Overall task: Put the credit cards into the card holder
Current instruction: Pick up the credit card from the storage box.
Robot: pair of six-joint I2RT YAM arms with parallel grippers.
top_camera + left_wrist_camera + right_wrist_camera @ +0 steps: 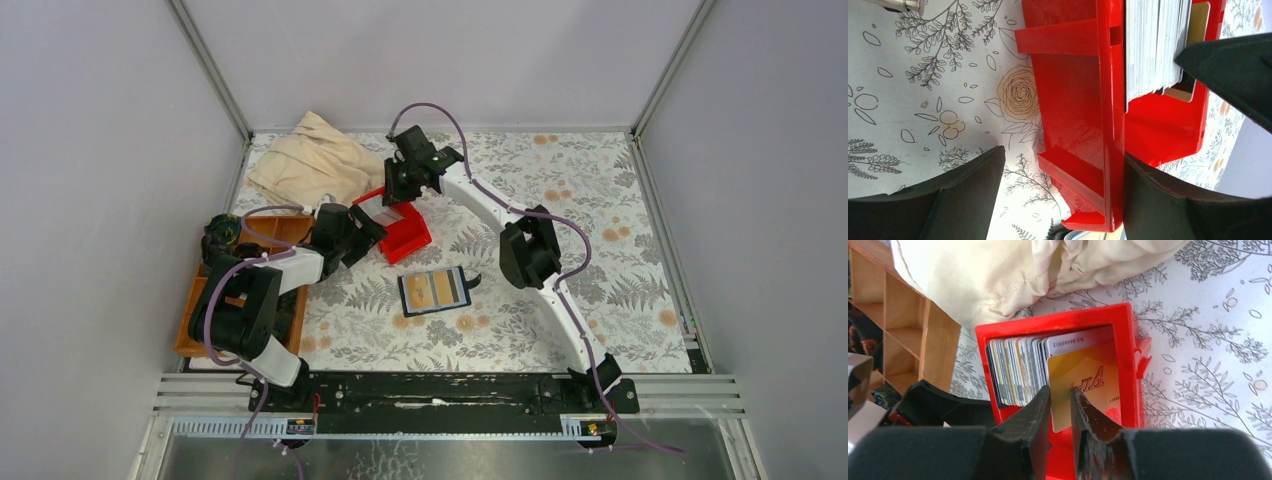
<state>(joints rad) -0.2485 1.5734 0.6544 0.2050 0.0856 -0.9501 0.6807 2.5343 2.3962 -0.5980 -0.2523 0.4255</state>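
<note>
A red bin [412,240] [1048,322] [1073,90] holds a stack of credit cards [1015,370] [1153,45] standing on edge. A gold card [1088,380] leans at the end of the stack. My right gripper [1060,388] [400,190] reaches into the bin, its fingers either side of the gold card's edge with a narrow gap left. My left gripper [1063,152] [365,225] is open wide astride the bin's side wall, one finger against the wall's inner face. The black card holder [435,290] lies open on the table, with tan cards showing inside it.
A beige cloth [315,160] [998,275] is bunched behind the bin. A brown compartment tray [200,310] [903,320] sits at the left edge, under the left arm. Grey walls enclose the flowered tabletop.
</note>
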